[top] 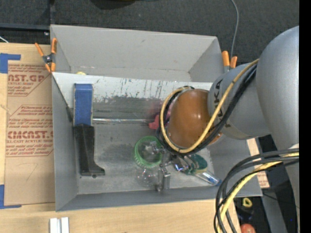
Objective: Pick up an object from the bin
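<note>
My gripper (161, 177) hangs low over the front middle of the bin, under the arm's orange dome. Just to its upper left lies a green ring-shaped thing (146, 149) with a see-through middle. A small clear plastic piece (145, 179) sits right beside the gripper on its left. To the right of the gripper lies a green and blue thing (199, 165) with a pale blue tip pointing to the front right corner. A pink thing (155, 122) peeks out from behind the dome, mostly hidden.
Along the left side lies a long tool with a blue head (83, 104) and a black L-shaped handle (87, 152). A silvery rod (119, 120) runs from the blue head towards the pink thing. The arm covers the bin's right part.
</note>
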You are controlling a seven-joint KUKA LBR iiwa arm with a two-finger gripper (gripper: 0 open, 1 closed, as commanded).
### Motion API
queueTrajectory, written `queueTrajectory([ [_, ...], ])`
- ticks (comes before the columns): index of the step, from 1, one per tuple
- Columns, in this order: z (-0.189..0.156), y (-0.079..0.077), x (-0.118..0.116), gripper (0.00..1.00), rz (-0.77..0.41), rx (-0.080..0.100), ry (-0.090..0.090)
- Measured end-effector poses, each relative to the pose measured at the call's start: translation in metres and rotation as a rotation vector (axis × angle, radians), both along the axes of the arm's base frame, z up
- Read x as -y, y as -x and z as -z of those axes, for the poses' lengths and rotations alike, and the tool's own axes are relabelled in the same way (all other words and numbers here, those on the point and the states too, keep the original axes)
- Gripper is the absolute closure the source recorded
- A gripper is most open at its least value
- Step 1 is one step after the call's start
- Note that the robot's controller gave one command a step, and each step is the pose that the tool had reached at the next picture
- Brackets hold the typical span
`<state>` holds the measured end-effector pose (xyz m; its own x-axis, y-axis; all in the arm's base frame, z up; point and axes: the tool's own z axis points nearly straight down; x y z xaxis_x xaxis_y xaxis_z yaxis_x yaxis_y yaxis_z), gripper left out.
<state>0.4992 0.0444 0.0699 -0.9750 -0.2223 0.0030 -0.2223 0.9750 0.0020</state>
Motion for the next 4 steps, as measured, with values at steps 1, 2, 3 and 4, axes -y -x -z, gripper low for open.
queueTrajectory([
  [1, -0.002, 0.015, -0.010, 0.00, -0.204, 0.040, -0.001],
  [2, 0.000, -0.008, 0.040, 1.00, -0.564, 0.002, -0.002],
  [3, 0.000, -0.008, 0.039, 1.00, -0.564, 0.002, -0.002],
  [4, -0.029, -0.006, 0.039, 1.00, -0.563, -0.004, -0.005],
])
